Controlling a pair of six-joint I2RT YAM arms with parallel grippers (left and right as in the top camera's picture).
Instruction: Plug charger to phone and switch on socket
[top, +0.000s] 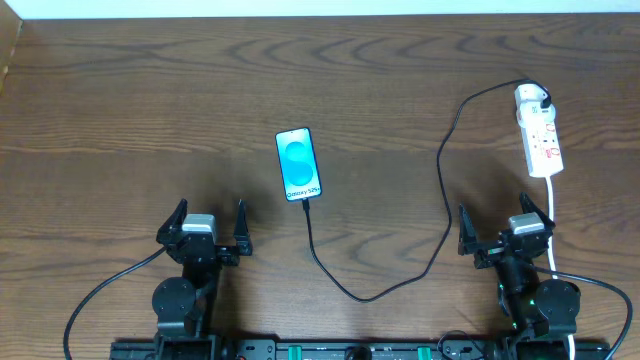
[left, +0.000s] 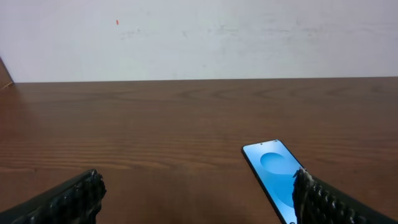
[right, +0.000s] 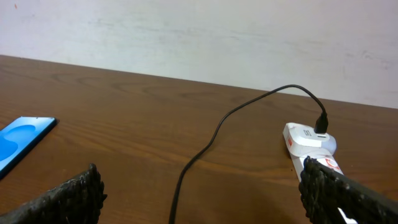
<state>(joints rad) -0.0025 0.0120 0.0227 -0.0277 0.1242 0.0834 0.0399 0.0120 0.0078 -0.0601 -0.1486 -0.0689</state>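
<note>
The phone (top: 299, 164) lies face up mid-table with a bright blue screen; it also shows in the left wrist view (left: 273, 177) and the right wrist view (right: 20, 140). The black charger cable (top: 444, 180) runs from the phone's near end, loops toward the front and rises to its white plug head (top: 530, 98), seated in the far end of the white socket strip (top: 542, 142) at the right. The cable (right: 214, 134) and strip (right: 311, 144) show in the right wrist view. My left gripper (top: 208, 225) is open and empty, left of the phone. My right gripper (top: 504, 228) is open and empty, in front of the strip.
The strip's white cord (top: 553, 215) runs toward the front past my right arm. A pale wall (left: 199, 37) stands behind the table's far edge. The wooden table (top: 120, 120) is bare at the left.
</note>
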